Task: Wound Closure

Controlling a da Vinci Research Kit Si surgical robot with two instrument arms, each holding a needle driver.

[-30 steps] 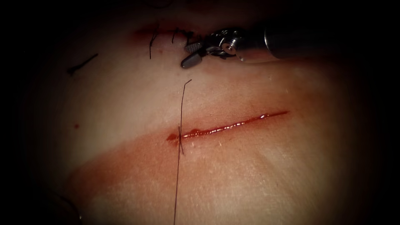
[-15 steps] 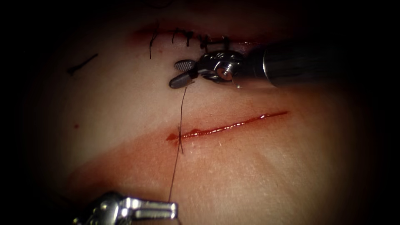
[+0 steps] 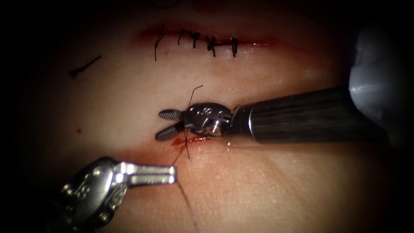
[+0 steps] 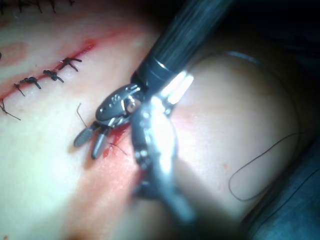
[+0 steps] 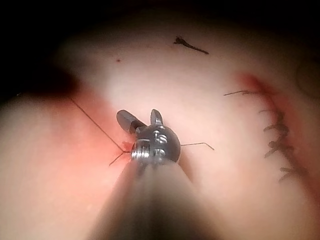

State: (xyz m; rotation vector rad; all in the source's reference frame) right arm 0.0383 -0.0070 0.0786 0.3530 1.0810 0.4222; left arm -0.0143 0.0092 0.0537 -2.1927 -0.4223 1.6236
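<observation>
The open cut point(image 3: 196, 140) shows its red left end on the tissue point(image 3: 267, 190); the right tool's shaft covers the rest of it. A dark thread point(image 3: 186, 146) passes through that left end. Its short tail point(image 3: 195, 91) stands up above the right tool. The right tool point(image 3: 167, 124) lies over the cut's left end with its jaws open and nothing between them, as also seen in the right wrist view point(image 5: 143, 117). The left tool point(image 3: 172, 174) comes in from the lower left, shut on the long thread just below the cut. I see no needle.
A second cut point(image 3: 207, 41), closed with several dark stitches, lies farther back, and also shows as the stitched cut point(image 5: 278, 136). A loose cut thread piece point(image 3: 84, 66) lies at the far left. Slack thread point(image 4: 260, 170) loops over the tissue's edge.
The right tool has come down from the stitched cut to the open cut's left end, jaws still open. The left tool came in from the lower left and rose with the thread.
</observation>
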